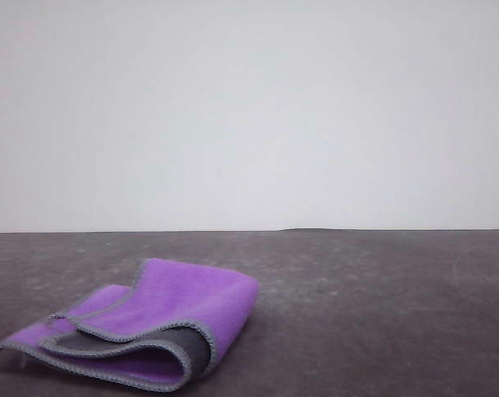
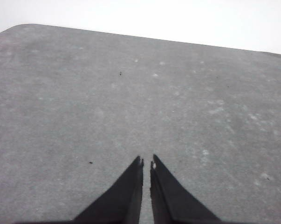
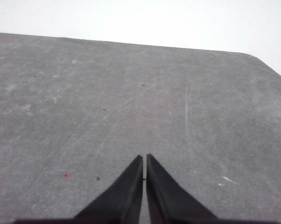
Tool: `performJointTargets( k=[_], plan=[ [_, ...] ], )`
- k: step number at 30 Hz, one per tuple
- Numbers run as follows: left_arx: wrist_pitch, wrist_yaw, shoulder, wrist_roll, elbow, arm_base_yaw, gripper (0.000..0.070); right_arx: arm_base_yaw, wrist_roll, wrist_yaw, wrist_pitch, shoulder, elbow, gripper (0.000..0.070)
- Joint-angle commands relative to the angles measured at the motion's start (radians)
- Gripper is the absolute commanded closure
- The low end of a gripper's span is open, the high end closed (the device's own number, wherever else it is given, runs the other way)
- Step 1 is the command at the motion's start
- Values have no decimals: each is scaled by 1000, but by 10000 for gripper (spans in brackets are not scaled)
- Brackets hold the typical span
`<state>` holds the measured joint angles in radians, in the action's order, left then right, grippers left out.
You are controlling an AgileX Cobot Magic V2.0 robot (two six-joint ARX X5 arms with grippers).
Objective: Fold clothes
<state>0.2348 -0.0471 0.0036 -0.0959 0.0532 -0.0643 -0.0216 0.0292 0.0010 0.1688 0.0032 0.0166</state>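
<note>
One fleece cloth [image 1: 162, 327] lies folded on the dark grey table [image 1: 373, 314], at the near left of the front view. Its bright purple face is outward over most of the bundle, and a strip of the dark grey face shows between the layers at the near open end. Light grey stitched edging runs along the exposed borders, curving in several stacked lines where the layers overlap. The fold is loose rather than flat: the rounded closed edge sits toward the right and far side, and the layered edges fan out toward the near left corner.

Seen from the left wrist, the left hand [image 2: 146, 162] hangs over bare, speckled table surface [image 2: 84, 102], its two black fingers drawn nearly together with a thin slit between the tips, holding nothing. From the right wrist, the right hand [image 3: 144, 157] also has its fingers pressed almost together, empty, above scuffed table surface [image 3: 201, 116] with faint scratch lines.
</note>
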Motion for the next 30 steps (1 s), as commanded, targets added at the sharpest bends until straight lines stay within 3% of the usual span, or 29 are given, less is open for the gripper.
performJointTargets(
  k=[1, 30],
  plan=[
    [8, 5, 0, 0, -19, 0, 683, -2, -11, 0, -11, 0, -5, 693],
    [8, 5, 0, 0, -19, 0, 683, -2, -11, 0, -11, 0, -5, 693]
  ],
)
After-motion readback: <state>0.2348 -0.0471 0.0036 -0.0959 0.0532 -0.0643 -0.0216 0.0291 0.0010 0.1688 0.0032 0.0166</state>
